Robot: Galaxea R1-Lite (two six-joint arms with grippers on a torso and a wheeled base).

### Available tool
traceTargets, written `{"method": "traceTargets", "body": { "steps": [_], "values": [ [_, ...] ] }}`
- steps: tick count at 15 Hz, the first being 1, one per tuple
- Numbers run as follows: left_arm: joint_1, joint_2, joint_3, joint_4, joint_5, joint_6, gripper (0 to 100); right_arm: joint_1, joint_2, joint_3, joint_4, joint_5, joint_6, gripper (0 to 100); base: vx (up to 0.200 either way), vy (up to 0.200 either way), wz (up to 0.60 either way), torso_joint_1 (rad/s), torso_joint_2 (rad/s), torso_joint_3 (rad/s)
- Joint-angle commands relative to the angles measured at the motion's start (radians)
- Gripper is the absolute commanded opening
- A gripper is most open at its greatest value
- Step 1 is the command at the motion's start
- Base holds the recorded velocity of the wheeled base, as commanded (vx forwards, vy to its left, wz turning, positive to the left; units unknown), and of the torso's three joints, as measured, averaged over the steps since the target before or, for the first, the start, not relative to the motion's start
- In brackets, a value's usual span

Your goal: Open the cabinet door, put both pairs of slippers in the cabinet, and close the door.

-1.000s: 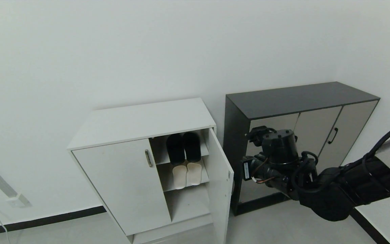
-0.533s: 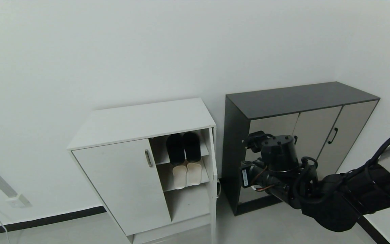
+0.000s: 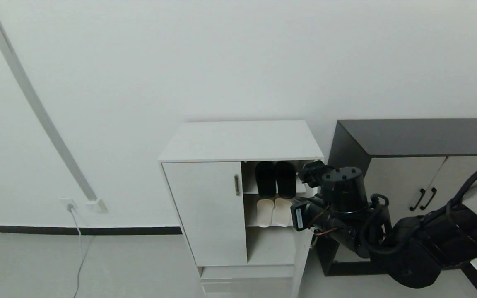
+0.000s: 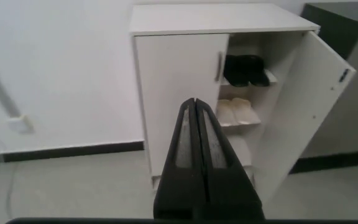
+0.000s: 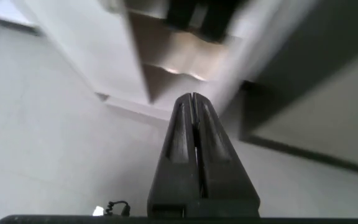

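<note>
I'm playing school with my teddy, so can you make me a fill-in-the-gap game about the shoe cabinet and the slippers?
1. The black slippers sit on the ____ shelf of the white cabinet.
2. The white slippers lie on the shelf just ____ the black pair.
3. The cabinet's right door stands ____, while its left door is shut.

Missing words: top; below; open.
</note>
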Motion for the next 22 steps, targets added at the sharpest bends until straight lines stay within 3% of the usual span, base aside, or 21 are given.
{"method": "traceTargets", "body": {
  "steps": [1,6,8,14,17,18,22],
  "values": [
    [-0.001,0.001,0.0,0.001,0.0,0.0,0,-0.01,0.002,0.006,0.001,-0.008,-0.029,0,0.0,0.0,0.0,0.0,0.0,0.0],
    [-0.001,0.001,0.0,0.0,0.0,0.0,0,-0.079,0.016,0.02,0.001,-0.043,-0.068,0,0.0,0.0,0.0,0.0,0.0,0.0],
    [-0.001,0.001,0.0,0.001,0.0,0.0,0,-0.126,0.082,0.011,-0.005,-0.152,-0.115,0,0.0,0.0,0.0,0.0,0.0,0.0],
    [-0.001,0.001,0.0,0.0,0.0,0.0,0,-0.151,0.151,0.011,-0.007,-0.178,-0.134,0,0.0,0.0,0.0,0.0,0.0,0.0],
    [-0.001,0.001,0.0,0.001,0.0,0.0,0,-0.14,0.166,-0.009,-0.042,-0.144,-0.112,0,0.0,0.0,0.0,0.0,0.0,0.0],
    [-0.001,0.001,0.0,0.001,-0.002,0.0,0,-0.122,0.162,-0.012,-0.079,-0.074,-0.054,0,0.0,0.0,0.0,0.0,0.0,0.0],
    [-0.001,0.001,0.0,0.0,-0.002,0.0,0,-0.117,0.16,0.008,-0.148,0.002,0.003,0,0.0,0.0,0.0,0.0,0.0,0.0]
  ]
}}
